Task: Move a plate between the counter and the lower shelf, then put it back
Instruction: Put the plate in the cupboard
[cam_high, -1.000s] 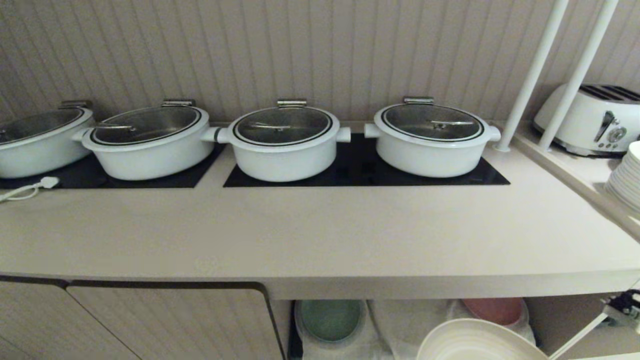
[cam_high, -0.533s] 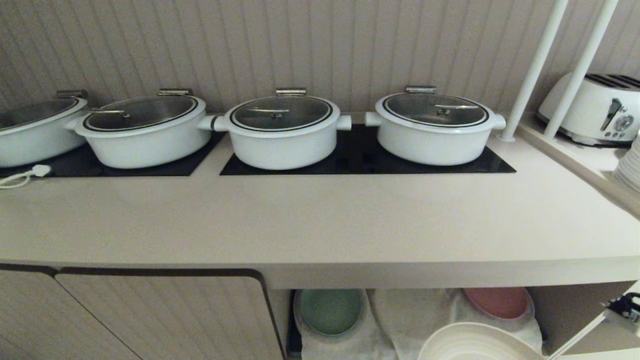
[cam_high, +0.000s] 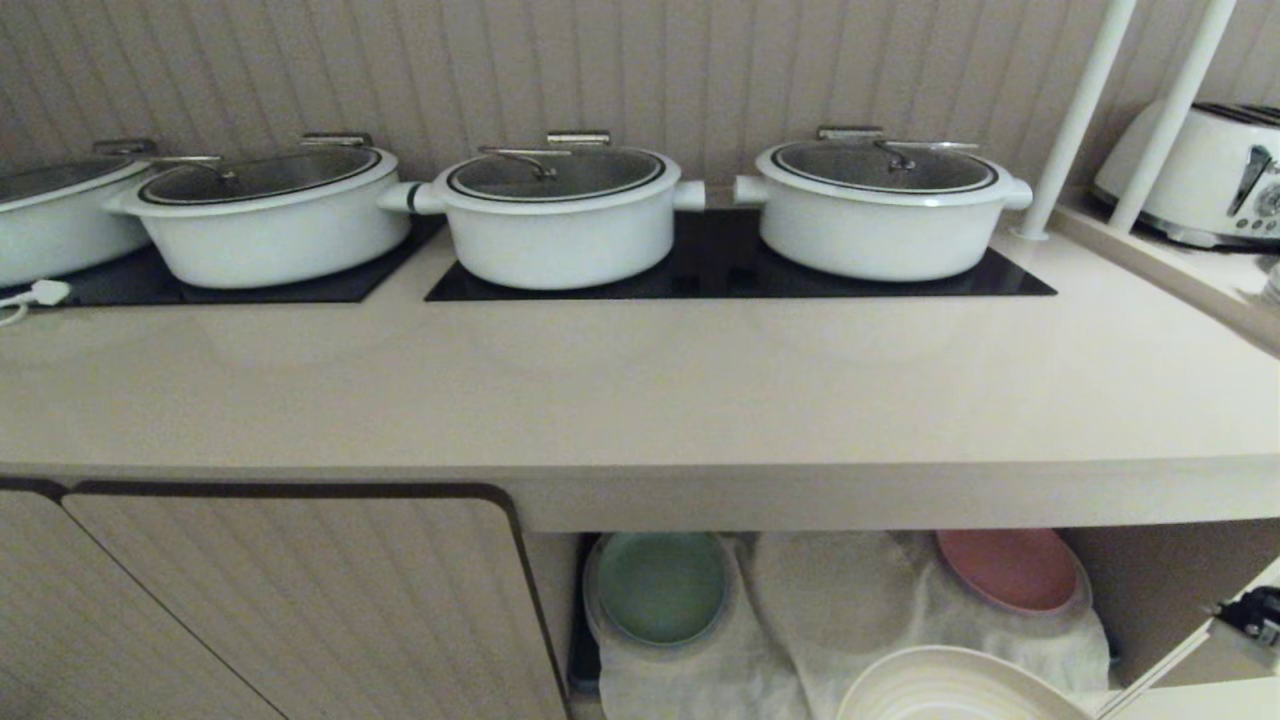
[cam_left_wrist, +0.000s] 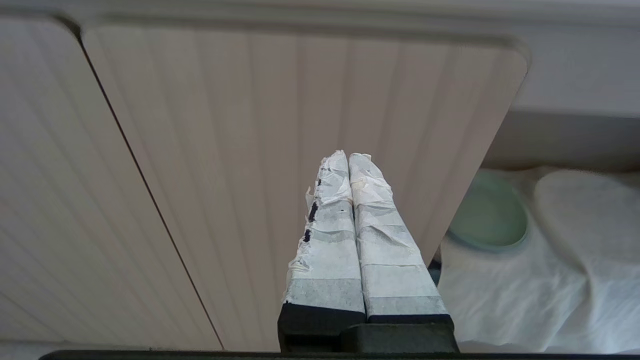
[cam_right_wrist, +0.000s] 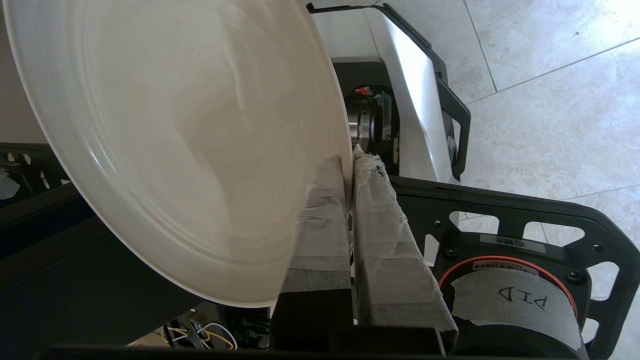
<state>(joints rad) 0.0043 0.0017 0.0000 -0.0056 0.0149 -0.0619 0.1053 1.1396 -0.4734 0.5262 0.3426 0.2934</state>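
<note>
One long smooth beige counter (cam_high: 640, 400) with a thick rounded front edge is spanning the head view, carrying black rectangular hob panels (cam_high: 740, 270) along its back.

Four white round lidded pots are standing in a row on the panels; the centre pot (cam_high: 560, 215) and the right pot (cam_high: 885, 210) are sharing one panel, apart from each other.

Two ribbed beige cabinet doors are sitting closed under the counter's left part.

One open beige-walled lower shelf (cam_high: 1170, 590) is lying to the right of those doors, draped with a wrinkled white cloth (cam_high: 830, 600).

One white toaster (cam_high: 1200, 175) is standing past two white poles (cam_high: 1075, 120) at the far right.

One small round cream-beige glossy plate (cam_right_wrist: 185, 135) with a shallow raised rim is hanging in front of the lower shelf, low in the head view, off the counter and not resting on the cloth.

One small green plate (cam_high: 662, 587) and one small pink plate (cam_high: 1010, 570) are resting on cloth mounds, well apart.

One right gripper (cam_right_wrist: 350, 165), its taped fingers (cam_right_wrist: 325, 200) pressing together, is pinching the cream plate's rim.

One left gripper (cam_left_wrist: 347, 160), jaws pressed together on nothing, is pointing at the right cabinet door.
</note>
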